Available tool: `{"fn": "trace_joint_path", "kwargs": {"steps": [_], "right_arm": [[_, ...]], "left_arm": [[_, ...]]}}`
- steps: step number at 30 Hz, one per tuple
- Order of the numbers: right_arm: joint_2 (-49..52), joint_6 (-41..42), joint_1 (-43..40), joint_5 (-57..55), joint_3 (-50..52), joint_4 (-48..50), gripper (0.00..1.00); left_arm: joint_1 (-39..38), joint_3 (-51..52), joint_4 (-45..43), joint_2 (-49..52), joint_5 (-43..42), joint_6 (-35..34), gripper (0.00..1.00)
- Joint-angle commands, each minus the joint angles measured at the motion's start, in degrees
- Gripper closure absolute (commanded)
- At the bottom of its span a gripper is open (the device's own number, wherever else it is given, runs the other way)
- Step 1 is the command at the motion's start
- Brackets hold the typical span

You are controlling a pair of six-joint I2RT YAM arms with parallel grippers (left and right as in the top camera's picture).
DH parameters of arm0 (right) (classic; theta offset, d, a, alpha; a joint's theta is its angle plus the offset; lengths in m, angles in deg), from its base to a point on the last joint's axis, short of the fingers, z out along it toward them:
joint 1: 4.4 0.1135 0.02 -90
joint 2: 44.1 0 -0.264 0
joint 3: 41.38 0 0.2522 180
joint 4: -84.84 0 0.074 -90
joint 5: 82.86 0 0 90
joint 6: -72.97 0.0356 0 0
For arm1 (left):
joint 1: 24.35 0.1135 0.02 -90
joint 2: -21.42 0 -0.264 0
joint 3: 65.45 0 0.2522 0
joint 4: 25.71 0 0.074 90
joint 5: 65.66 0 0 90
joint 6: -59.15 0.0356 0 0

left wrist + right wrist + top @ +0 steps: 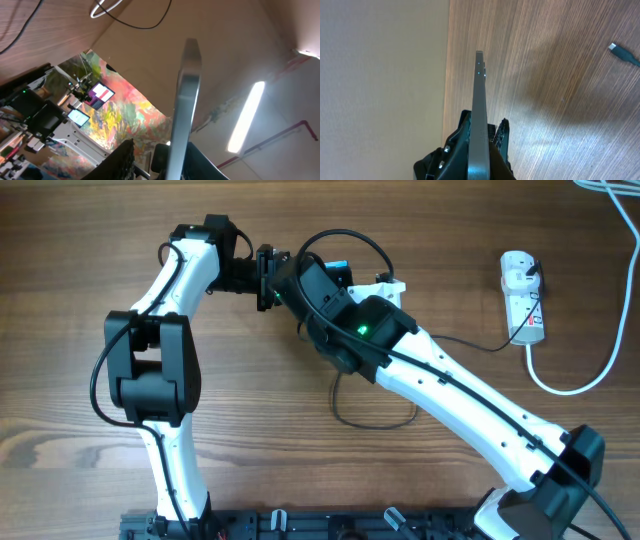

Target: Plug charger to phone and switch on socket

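**While the phone was held off the counter: plug-in step, item record**

Since the charger's tip lay loose and nothing was near the switch, the step in hand was judged to be the first: presenting the phone for plugging.

- Phone (479, 90): one, grey, seen edge-on in both wrist views and raised above the counter (560, 115). In the overhead view only a cyan sliver showed past the right arm (450, 385).
- Right jaws: pressed against the phone's two faces, pinching it.
- Left jaws: stood either side of a like thin slab, taken for the same phone. They merely flanked it, not clamped it.
- Charger (375, 418): thin black cable, looped on the counter under the right arm. Its small tip (620, 51) lay flat on the wood, well apart from the phone and held by nothing.
- Socket (522, 298): white strip at the far right of the counter, well apart from both arms. A black plug sat in it and a white cord (580, 375) trailed off. The switch position was not legible.

Next move, as judged: one arm had to steady the phone alone with its port end exposed. The other had to pick up the tip near its end and line it squarely with the port. Which edge bore the port could not be seen. The switch came last.
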Motion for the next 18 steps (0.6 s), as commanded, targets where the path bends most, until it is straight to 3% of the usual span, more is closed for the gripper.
{"fn": "trace_joint_path", "kwargs": {"steps": [1, 9, 18], "right_arm": [[-1.7, 1.0, 0.1, 0.5, -1.0, 0.8, 0.95], [-1.5, 1.0, 0.1, 2.9, -1.0, 0.6, 0.95], [-1.5, 1.0, 0.1, 2.9, -1.0, 0.6, 0.96]], "left_arm": [[-0.2, 0.2, 0.0, -1.9, -1.0, -0.7, 0.58], [-0.2, 0.2, 0.1, -1.9, -1.0, -0.7, 0.57], [-0.2, 0.2, 1.8, -1.9, -1.0, -0.6, 0.66]]}}
